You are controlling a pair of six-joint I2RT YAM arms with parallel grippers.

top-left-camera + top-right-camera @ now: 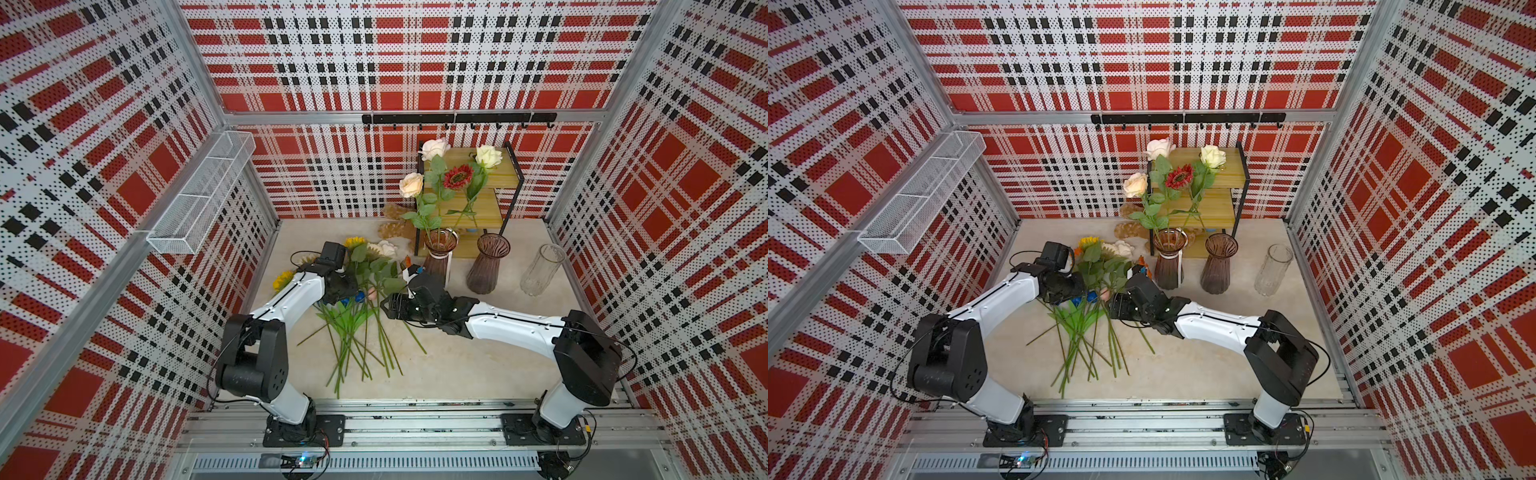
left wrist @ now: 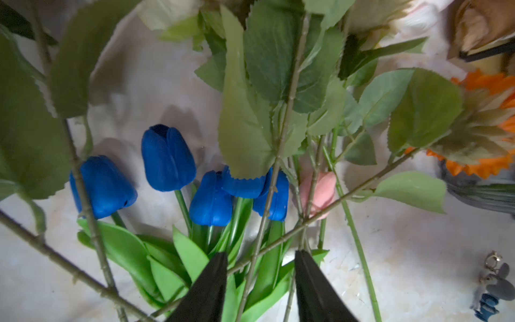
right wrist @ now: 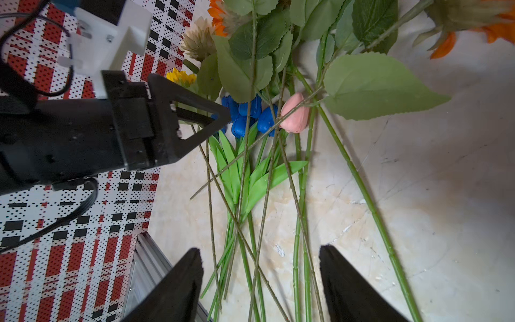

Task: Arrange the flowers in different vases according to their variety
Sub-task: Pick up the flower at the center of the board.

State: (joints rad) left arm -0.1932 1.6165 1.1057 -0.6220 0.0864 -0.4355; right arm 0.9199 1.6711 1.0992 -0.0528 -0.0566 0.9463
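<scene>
Left gripper (image 2: 261,253): jaws apart, flower stems (image 2: 291,94) crossing between them, blue tulips (image 2: 167,159) just ahead
Right gripper (image 3: 259,248): jaws apart, lower flower stems seen between them

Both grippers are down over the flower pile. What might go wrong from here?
Left gripper straddles a thorny stem and tulip leaves together, so closing may grab mixed varieties. The stems cross, so a lift may drag the pink tulip along. The right arm is close to the rose vase and might tip it.
</scene>
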